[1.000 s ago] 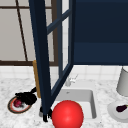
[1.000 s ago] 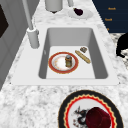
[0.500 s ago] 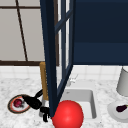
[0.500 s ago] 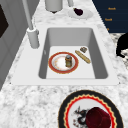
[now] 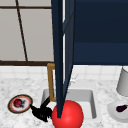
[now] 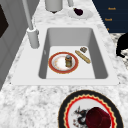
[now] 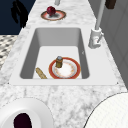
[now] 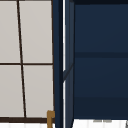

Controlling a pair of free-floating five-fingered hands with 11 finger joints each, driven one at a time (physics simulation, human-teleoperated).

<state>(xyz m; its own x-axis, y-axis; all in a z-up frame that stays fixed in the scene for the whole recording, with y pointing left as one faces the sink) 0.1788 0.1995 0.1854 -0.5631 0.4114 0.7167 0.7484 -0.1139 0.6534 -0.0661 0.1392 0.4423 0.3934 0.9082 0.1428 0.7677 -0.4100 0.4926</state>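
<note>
A black hand (image 5: 41, 112) hangs in the air in front of the counter (image 6: 30, 100), at the front left corner of the sink (image 6: 105, 72); from its place in the front view it is the left hand. Its fingers look spread and loose, and they hold nothing. In the left side view the same hand (image 6: 123, 45) shows beyond the counter's front edge, clear of the marble.

Nearest to it in the front view are a red ball (image 5: 67, 116), just at its right, and a patterned plate (image 5: 12, 106) with a dark red fruit (image 5: 18, 102), near the counter's left end. A dark blue cabinet door (image 5: 61, 57) stands open edge-on before the camera and hides part of the sink and the left edge of the ball. A brown wooden handle is fixed to the door.

In the sink's basin lie a red-rimmed plate (image 6: 56, 68) carrying a small jar (image 6: 68, 60), a bread stick (image 6: 82, 56) beside the plate, and a small dark lump (image 6: 83, 49) near the stick's far end. The tap (image 6: 31, 30) rises at the sink's back edge. Toward the counter's right end a white plate (image 5: 113, 111) holds an aubergine (image 5: 121, 108), with a grey canister (image 5: 123, 82) behind it
</note>
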